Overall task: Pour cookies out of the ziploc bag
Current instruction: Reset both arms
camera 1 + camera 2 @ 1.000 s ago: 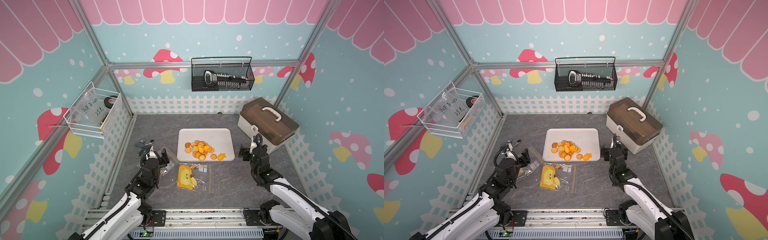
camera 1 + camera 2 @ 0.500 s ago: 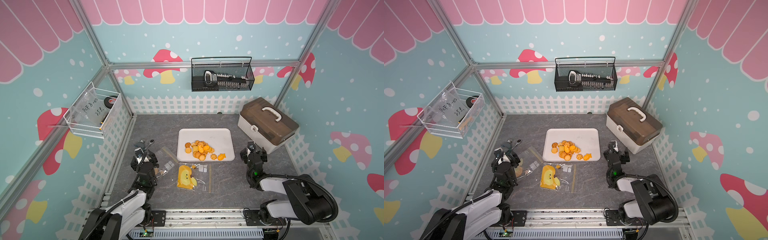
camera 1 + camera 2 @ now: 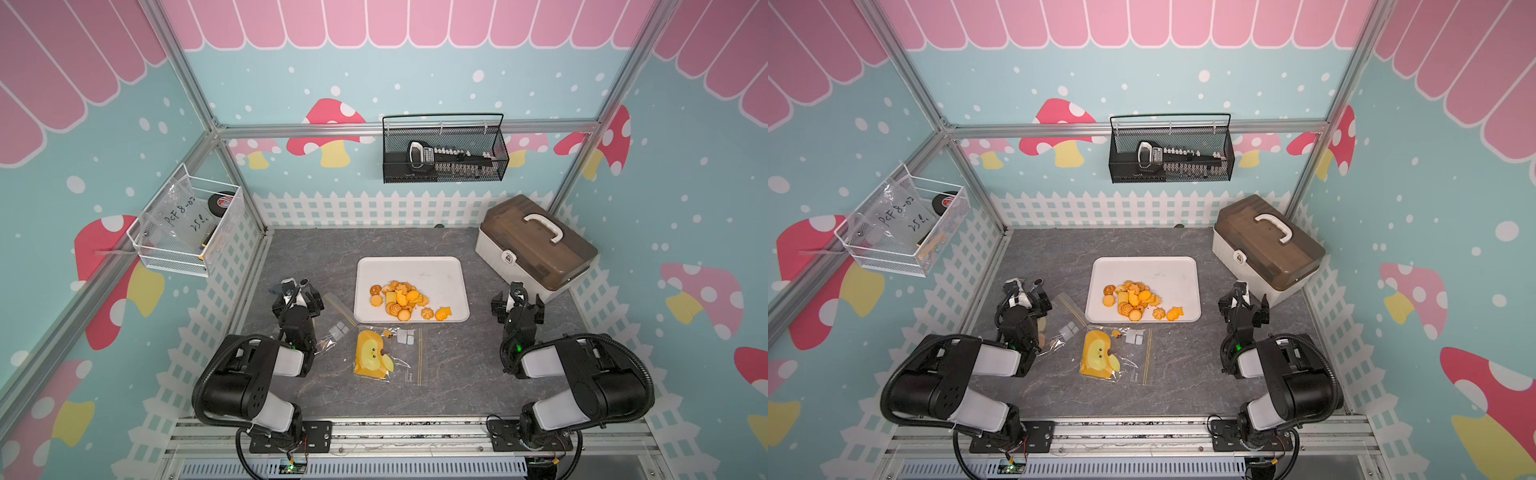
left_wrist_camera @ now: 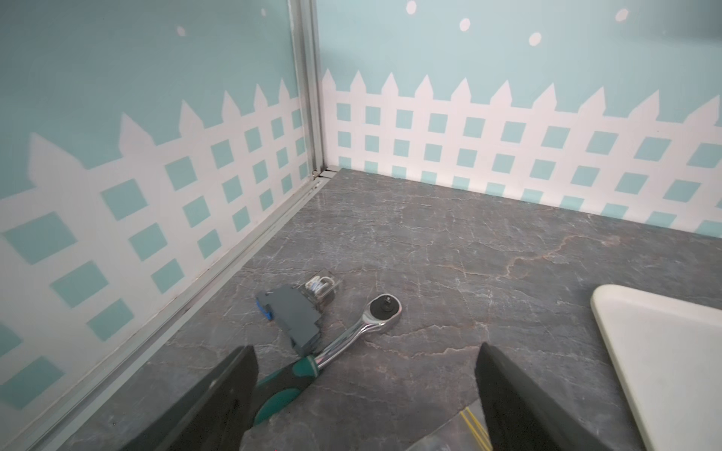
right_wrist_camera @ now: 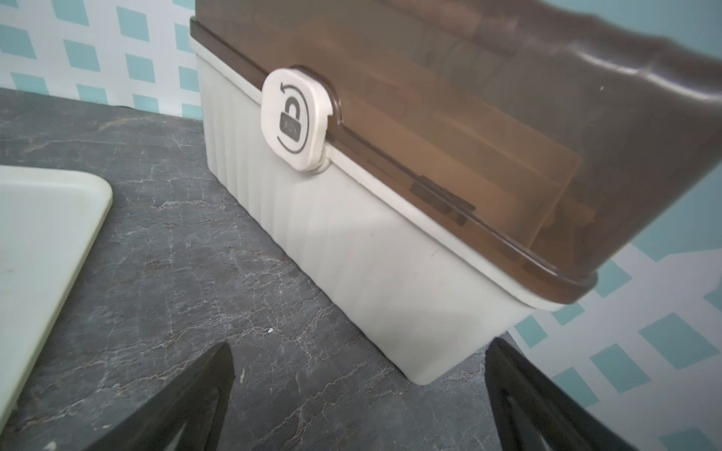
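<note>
Plainly both jaws wide apart, empty.

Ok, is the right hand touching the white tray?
Apart. In a top view, bare grey tabletop lies between the right hand and the white tray; the right wrist view shows the same gap.

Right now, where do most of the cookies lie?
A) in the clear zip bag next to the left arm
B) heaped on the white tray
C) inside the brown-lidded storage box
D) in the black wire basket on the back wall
B: the cookies lie in a loose heap on the white tray.
</note>
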Robot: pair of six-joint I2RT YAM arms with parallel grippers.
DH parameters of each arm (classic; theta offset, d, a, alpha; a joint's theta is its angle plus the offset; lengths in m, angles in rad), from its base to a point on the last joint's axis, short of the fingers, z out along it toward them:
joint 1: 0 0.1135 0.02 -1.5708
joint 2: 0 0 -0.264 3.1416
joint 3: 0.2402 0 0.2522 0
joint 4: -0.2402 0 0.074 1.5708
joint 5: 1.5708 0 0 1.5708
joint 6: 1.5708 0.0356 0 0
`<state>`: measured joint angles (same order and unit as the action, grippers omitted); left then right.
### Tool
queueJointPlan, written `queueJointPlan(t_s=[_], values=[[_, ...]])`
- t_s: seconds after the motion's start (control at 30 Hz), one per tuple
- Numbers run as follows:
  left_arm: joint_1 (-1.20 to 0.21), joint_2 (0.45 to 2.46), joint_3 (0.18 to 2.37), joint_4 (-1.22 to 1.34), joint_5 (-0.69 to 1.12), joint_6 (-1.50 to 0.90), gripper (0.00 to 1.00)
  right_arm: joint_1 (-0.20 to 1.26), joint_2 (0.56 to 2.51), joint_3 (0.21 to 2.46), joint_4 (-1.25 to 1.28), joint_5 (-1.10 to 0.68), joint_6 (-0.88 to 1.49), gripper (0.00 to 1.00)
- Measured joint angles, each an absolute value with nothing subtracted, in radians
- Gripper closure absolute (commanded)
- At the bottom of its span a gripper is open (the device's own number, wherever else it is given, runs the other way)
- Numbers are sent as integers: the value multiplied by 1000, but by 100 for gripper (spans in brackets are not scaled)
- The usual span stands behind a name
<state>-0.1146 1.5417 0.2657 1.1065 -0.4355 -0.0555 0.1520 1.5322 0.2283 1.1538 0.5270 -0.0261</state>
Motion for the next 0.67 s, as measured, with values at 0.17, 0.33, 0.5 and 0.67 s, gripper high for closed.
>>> queueJointPlan(t_s=[0.17,0.33,0.5,0.67], values=[[-111,1539,321,1039,-323,-25,1,122,1537,285,1072,463,-3,1],[-106,1541,345,988,-309,-22,2,118,1536,295,1050,451,10,1],[-99,1541,350,961,-301,-23,2,118,1536,296,1039,451,13,1],[-98,1541,350,953,-294,-23,2,118,1536,295,1043,451,15,1]])
